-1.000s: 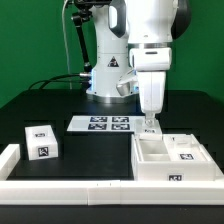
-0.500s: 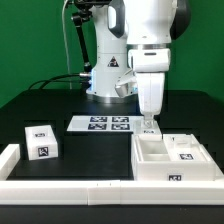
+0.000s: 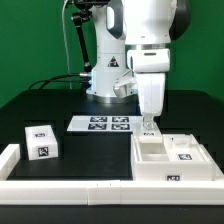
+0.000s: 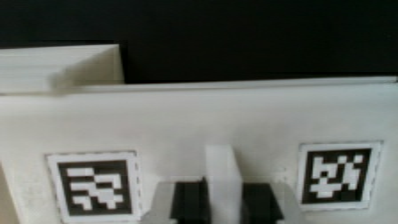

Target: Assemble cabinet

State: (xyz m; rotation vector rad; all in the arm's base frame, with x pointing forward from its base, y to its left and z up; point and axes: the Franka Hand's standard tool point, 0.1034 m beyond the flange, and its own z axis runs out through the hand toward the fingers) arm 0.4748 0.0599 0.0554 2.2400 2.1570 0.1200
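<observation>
The cabinet (image 3: pixel 175 162) is a white open-topped box shell with tags, at the exterior view's front right. A tagged white piece (image 3: pixel 185 153) lies inside it. My gripper (image 3: pixel 148 127) points straight down at a separate tagged white panel at the cabinet's far edge. In the wrist view the dark fingers (image 4: pixel 185 202) stand on both sides of a thin white rib of that panel (image 4: pixel 196 120), pressed against it, with a tag (image 4: pixel 93 185) on either side. A small white tagged drawer block (image 3: pixel 42 141) sits apart at the exterior view's left.
The marker board (image 3: pixel 103 124) lies flat behind the cabinet, in front of the robot base (image 3: pixel 108 75). A low white border rail (image 3: pixel 60 185) runs along the front and left edge of the table. The cabinet's wall (image 4: pixel 54 65) shows beyond the held panel in the wrist view.
</observation>
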